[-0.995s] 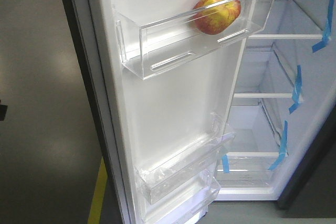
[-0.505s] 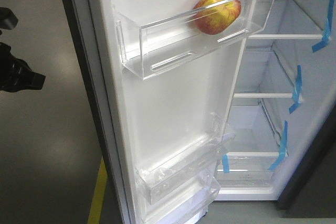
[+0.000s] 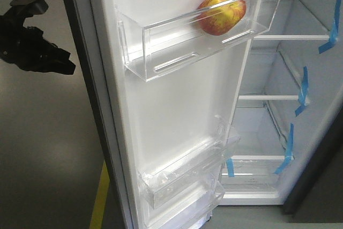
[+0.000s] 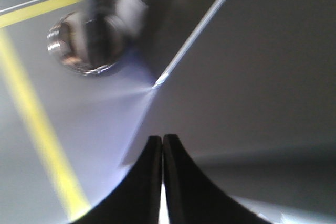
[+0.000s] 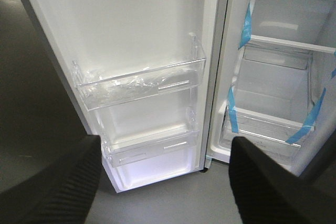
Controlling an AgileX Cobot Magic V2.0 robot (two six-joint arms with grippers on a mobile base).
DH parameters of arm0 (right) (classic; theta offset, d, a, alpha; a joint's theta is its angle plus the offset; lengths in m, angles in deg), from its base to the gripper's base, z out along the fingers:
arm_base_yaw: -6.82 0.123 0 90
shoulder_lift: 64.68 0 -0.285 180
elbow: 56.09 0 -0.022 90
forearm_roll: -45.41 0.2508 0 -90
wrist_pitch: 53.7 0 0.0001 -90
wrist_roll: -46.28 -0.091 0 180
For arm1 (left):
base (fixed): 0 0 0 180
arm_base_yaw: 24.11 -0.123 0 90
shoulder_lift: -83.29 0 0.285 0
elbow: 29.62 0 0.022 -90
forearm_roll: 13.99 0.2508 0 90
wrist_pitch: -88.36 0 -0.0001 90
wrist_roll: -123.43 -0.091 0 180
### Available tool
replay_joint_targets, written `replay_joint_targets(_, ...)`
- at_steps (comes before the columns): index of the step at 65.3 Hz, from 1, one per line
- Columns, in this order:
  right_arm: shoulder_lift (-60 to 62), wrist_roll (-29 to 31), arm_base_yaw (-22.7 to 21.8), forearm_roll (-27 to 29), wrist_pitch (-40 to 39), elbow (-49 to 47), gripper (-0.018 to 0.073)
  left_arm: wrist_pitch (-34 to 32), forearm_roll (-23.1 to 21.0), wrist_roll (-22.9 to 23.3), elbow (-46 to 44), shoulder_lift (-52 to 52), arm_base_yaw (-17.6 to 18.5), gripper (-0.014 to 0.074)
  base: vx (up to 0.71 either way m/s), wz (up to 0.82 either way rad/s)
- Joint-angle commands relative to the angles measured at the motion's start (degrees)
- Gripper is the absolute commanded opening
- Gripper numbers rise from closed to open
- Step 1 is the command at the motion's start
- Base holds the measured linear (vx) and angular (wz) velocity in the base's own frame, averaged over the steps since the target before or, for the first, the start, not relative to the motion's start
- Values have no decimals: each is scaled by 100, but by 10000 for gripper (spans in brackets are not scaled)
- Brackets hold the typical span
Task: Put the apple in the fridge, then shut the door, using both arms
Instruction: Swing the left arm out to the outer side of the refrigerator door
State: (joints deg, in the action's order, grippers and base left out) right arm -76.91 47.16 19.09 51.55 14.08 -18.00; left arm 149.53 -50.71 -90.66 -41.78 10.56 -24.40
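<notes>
Soft, even light fills the front view. The door [image 3: 177, 111] glows white inside, and glare streaks its top bin [image 3: 161, 52]. The left wrist view is dim and motion-blurred, its yellow floor line [image 4: 39, 124] smeared. In the right wrist view the right claw [image 5: 165, 187] looms dark and unfocused at the near edge, and the lowest bin [image 5: 152, 153] shines brightest.

Apple [image 3: 221, 10]: smooth, glossy skin. Door [image 3: 177, 105] inner face: white plastic, smooth, slight sheen. Door bins [image 3: 161, 52]: clear hard plastic, shiny; one lower bin [image 5: 173, 77] holds what looks like crinkled clear film. Tape [image 3: 303, 87]: blue, matt. Fingers [image 5: 273, 187] of right gripper [image 5: 163, 150]: black, finely ribbed, matt. Floor [image 3: 43, 132]: grey, smooth, dull sheen.
</notes>
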Motion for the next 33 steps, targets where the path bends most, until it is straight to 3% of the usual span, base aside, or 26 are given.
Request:
replay_joint_targets(1, -112, 12, -25, -5, -367, -119, 486, -37, -619, -165, -366, -75, 27, -6, 0, 0)
replay_joint_targets(10, -112, 12, -25, -5, -367, -119, 486, 60, -976, -275, -610, 122, 27, -6, 0, 0)
replay_joint_targets(26, -112, 12, -25, -5, -373, -119, 486, -74, -1117, -148, -1074, 505, 29, -6, 0, 0)
replay_joint_targets(33, -112, 12, -25, -5, -373, -119, 486, 18, -1634, -342, -1085, 568, 29, -6, 0, 0)
